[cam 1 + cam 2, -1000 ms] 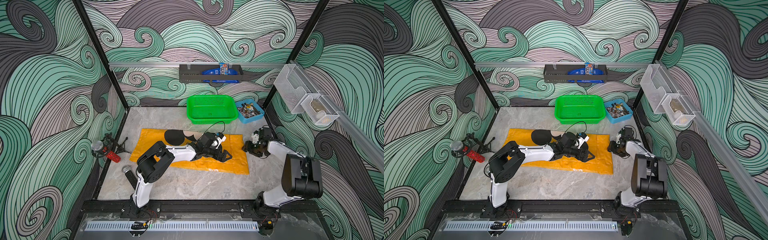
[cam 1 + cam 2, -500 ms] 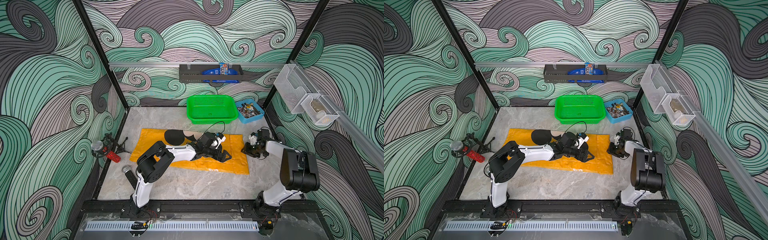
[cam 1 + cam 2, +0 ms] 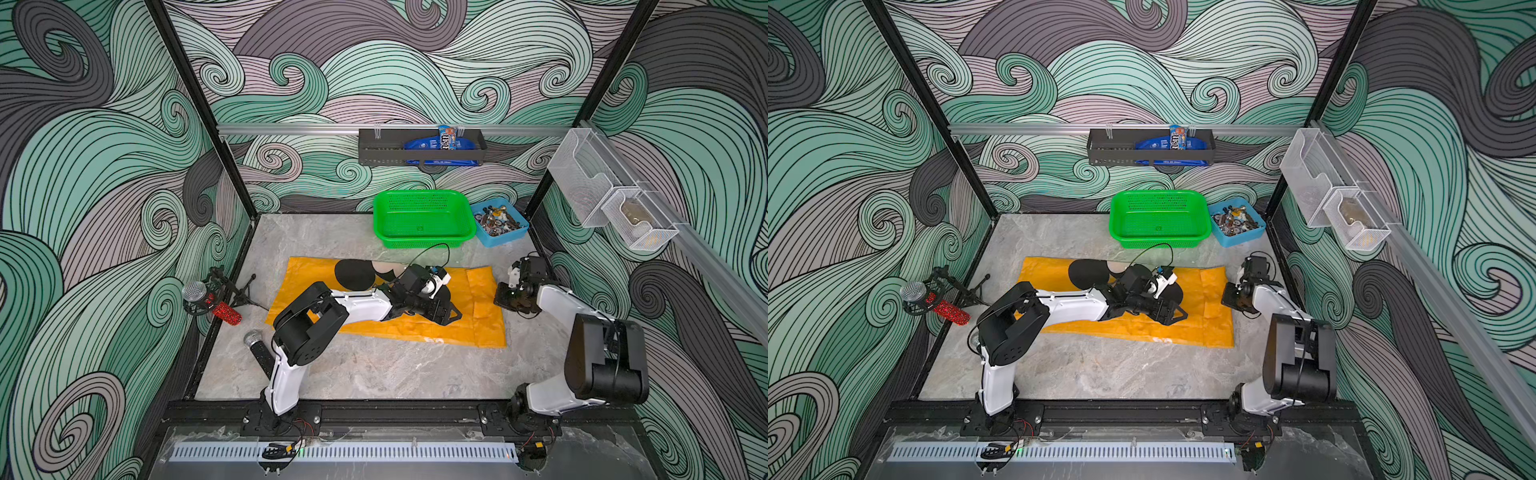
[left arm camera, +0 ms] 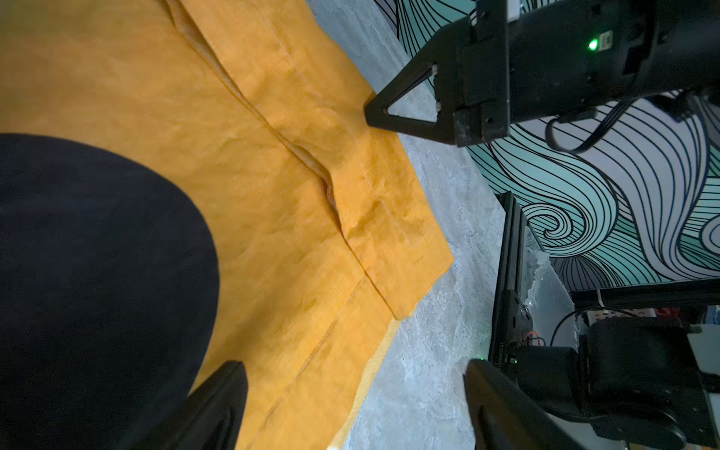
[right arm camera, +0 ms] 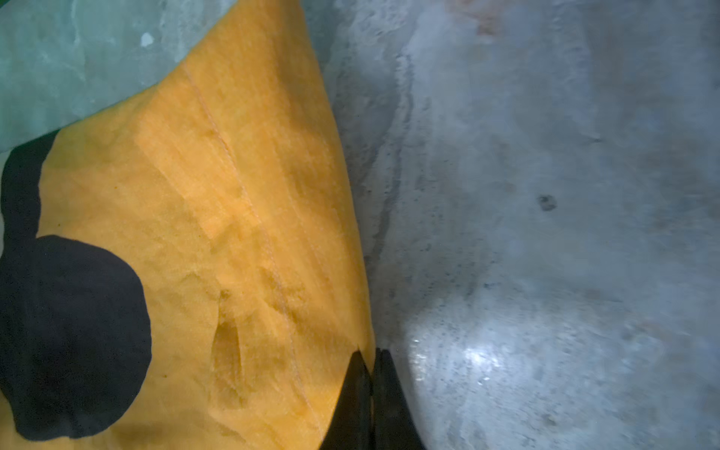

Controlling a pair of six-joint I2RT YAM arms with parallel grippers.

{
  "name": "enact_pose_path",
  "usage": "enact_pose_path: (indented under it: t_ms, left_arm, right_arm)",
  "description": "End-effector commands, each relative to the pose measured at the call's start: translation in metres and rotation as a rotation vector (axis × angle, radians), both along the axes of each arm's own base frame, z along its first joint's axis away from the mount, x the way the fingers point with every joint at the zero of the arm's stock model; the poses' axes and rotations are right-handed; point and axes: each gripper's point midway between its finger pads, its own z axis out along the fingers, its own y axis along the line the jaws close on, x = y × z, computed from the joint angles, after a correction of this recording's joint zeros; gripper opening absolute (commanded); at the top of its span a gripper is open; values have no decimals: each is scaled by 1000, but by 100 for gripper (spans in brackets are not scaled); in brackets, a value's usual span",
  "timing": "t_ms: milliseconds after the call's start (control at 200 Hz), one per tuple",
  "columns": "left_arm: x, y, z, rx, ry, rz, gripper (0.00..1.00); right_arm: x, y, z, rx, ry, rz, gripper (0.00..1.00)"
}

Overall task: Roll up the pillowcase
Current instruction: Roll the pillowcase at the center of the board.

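Left end effector (image 4: 350,364) gapes above the pillowcase (image 3: 478,291) — right end effector (image 5: 370,356) closed at its edge, perhaps pinching hem; packet (image 3: 448,137) print illegible.

Even bright light filling both top views, glare shining on the grey marbled tabletop (image 5: 479,362), wrist views blurring softly.

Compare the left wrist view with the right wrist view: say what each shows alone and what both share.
Only the left wrist view: the left gripper, jaws spread wide above the pillowcase; the right gripper seen from outside, its tip at the fabric's edge; the patterned wall. Only the right wrist view: the right gripper's own fingertips pressed shut at that edge; whether they pinch fabric is unclear. Both: the yellow pillowcase, its black print and the grey table.
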Motion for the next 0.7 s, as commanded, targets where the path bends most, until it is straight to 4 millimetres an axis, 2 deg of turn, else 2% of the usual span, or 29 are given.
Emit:
enact_pose_path:
  t_ms: [0,55,360,695]
  left_arm:
    - [-3,2,9,-7,-7,-21,90]
    - [-3,2,8,-5,-7,-22,90]
    - [-4,4,6,6,-9,-25,90]
    - [-7,10,4,16,-10,-20,90]
  right_arm:
    - [-8,-27,5,-84,27,-120,6]
    - [-5,-28,9,-76,14,-136,6]
    - [10,-3,21,-26,8,-147,12]
    - [24,50,29,17,7,-59,14]
